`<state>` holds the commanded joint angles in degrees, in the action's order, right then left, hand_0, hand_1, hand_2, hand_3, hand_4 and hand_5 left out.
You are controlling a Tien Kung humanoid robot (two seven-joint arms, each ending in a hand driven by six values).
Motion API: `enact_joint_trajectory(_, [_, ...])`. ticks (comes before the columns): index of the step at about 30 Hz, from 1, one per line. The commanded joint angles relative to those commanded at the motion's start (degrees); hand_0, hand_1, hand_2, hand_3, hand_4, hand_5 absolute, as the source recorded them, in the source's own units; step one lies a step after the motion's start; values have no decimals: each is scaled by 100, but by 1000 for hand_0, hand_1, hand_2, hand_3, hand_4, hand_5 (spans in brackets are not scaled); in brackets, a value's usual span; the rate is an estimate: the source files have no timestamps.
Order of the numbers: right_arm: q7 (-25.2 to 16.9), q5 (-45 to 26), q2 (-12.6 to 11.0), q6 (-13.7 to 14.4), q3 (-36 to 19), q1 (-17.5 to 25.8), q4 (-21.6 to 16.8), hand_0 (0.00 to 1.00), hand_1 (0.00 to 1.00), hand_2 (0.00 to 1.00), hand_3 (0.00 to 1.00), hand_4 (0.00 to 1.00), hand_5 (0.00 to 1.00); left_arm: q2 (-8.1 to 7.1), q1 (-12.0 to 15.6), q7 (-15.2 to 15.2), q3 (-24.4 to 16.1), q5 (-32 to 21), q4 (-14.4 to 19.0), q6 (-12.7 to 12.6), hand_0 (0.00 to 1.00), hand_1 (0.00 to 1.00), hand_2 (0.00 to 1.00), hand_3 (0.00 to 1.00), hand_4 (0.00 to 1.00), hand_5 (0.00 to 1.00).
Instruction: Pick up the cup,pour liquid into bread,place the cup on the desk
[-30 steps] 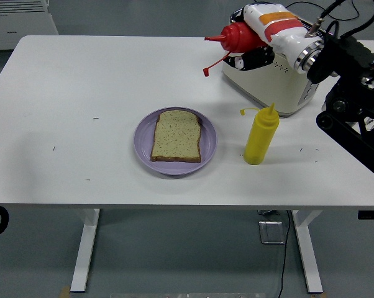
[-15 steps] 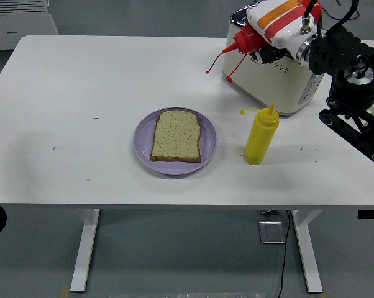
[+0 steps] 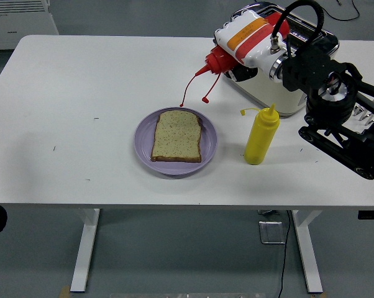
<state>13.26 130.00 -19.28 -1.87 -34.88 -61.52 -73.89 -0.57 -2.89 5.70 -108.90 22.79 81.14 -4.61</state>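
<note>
One arm is at work: the right hand (image 3: pixel 246 43), in a white shell with an orange and red band, is clamped on a red bottle (image 3: pixel 219 60). No cup is in view; the bottle seems to serve as one. It is tipped sideways with its nozzle aimed down and left toward the plate (image 3: pixel 143 133), presumably so sauce can run out. A thin red stream (image 3: pixel 186 96) hangs from the nozzle, its tip just above the plate's far rim, and the bottle's loose red cap (image 3: pixel 205 98) dangles beside it. On the lilac plate lies the bread (image 3: pixel 177 135), flat and still clean of sauce. A yellow bottle (image 3: pixel 261 135) stands upright to the right of the plate, and a cream toaster (image 3: pixel 280 87) sits beyond it, behind the hand. The left arm is mostly out of view.
</note>
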Motion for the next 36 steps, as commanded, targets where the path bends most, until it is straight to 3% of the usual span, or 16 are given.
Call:
enact_joint_trajectory(5, [59,0,18,19,-667,65,38,70,80,217,324,760,304,-3,10,-3,-10,-1,-1,0,848,855,880,825,619,998])
enact_joint_trajectory(7, [85,0,58,20,-559,51,78,68,80,217,324,755,304,-6,1,-3,-9,0,-2,2,848,855,881,826,620,998])
enact_joint_trajectory(15, [94,0,375,-125,893,-122,191,71,80,219,326,751,299,9,-23,-7,23,0,-8,14,848,855,880,826,619,998])
enact_joint_trajectory(19, [136,0,410,-15,330,-62,171,71,81,222,328,745,299,13,0,-6,-3,-3,-10,13,848,855,881,824,619,998])
enact_joint_trajectory(23, [164,0,402,232,-557,90,88,71,81,222,328,745,299,14,19,-6,-13,-8,-13,10,848,855,881,824,619,998])
enact_joint_trajectory(27, [194,-37,370,765,-1262,339,-4,70,82,222,327,745,296,6,3,-6,1,-7,-13,14,848,855,882,823,618,998])
enact_joint_trajectory(32, [-194,-1105,325,1732,-2033,803,-73,74,84,223,326,740,289,6,1,-8,30,-8,-19,14,848,855,883,822,619,998])
enact_joint_trajectory(36, [-760,-2036,318,2001,-2755,1294,-154,74,84,223,326,740,289,3,5,-9,39,-8,-17,11,848,855,883,822,619,998])
